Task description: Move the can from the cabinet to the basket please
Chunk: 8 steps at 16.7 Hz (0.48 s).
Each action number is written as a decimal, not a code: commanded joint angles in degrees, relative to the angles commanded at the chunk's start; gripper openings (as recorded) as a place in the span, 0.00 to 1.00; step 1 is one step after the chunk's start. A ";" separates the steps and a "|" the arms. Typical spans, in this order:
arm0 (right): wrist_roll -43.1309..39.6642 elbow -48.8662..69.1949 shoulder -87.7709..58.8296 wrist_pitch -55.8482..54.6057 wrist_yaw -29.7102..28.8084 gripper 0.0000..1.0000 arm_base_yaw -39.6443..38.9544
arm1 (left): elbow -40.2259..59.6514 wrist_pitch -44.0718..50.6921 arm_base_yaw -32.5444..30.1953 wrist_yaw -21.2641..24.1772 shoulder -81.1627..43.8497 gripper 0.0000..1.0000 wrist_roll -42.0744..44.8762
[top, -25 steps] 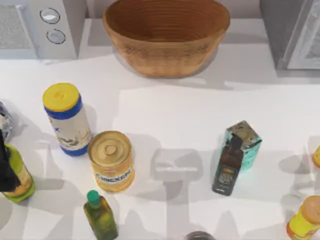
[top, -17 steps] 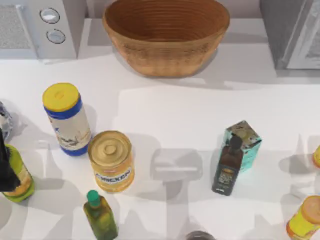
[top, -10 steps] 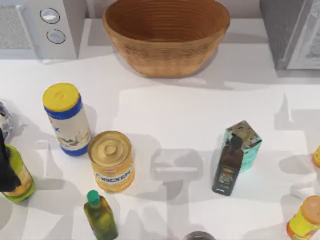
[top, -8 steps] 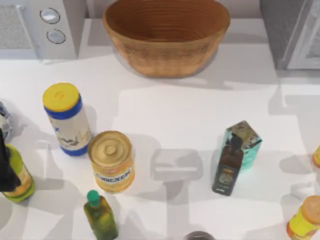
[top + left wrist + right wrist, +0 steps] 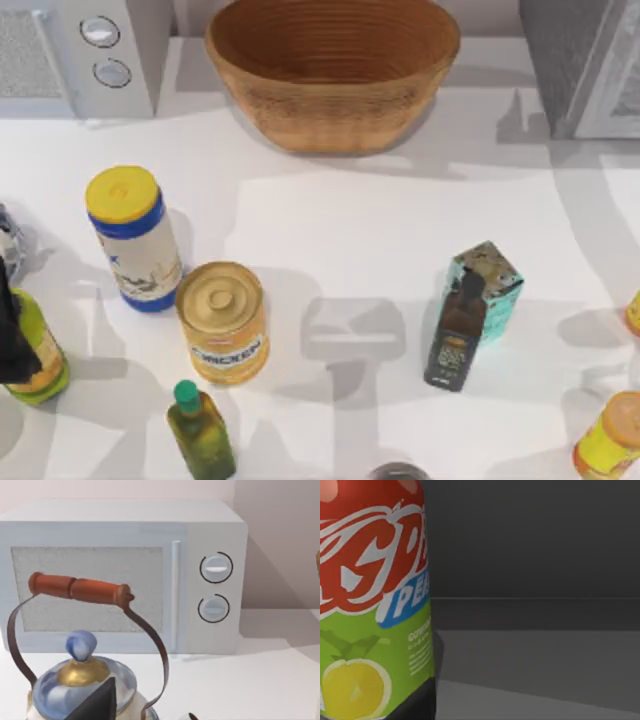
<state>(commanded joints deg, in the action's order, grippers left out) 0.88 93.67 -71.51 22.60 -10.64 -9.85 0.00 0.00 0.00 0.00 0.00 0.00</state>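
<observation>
Can upright on a dark grey floor with dark grey walls behind (the inside of the cabinet, by the look of it), red with white lettering above, lime-green with a yellow fruit below. Right gripper as a dark sliver against the can's lower side; open or closed, cannot tell.

Cabinet at the tabletop's far right corner, basket at the middle of the far edge, microwave at the far left corner.

Left gripper parked at the tabletop's left edge, over a green-yellow bottle and near a kettle; grip likewise impossible to tell.
</observation>
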 joint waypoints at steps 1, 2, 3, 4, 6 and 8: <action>0.01 2.44 -1.78 0.52 -0.25 1.00 -0.28 | 0.00 0.00 0.00 0.00 0.00 1.00 0.00; 0.01 4.27 -3.14 0.92 -0.44 1.00 -0.50 | 0.00 0.00 0.00 0.00 0.00 1.00 0.00; 0.02 5.48 -4.06 1.18 -0.56 1.00 -0.65 | 0.00 0.00 0.00 0.00 0.00 1.00 0.00; 0.02 6.09 -4.51 1.31 -0.62 1.00 -0.72 | 0.00 0.00 0.00 0.00 0.00 1.00 0.00; 0.02 6.13 -4.54 1.32 -0.63 1.00 -0.73 | 0.00 0.00 0.00 0.00 0.00 1.00 0.00; 0.02 5.97 -4.33 1.22 -0.57 1.00 -0.48 | 0.00 0.00 0.00 0.00 0.00 1.00 0.00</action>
<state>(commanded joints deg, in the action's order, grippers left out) 0.90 99.65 -75.84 23.83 -11.22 -10.33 0.00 0.00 0.00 0.00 0.00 0.00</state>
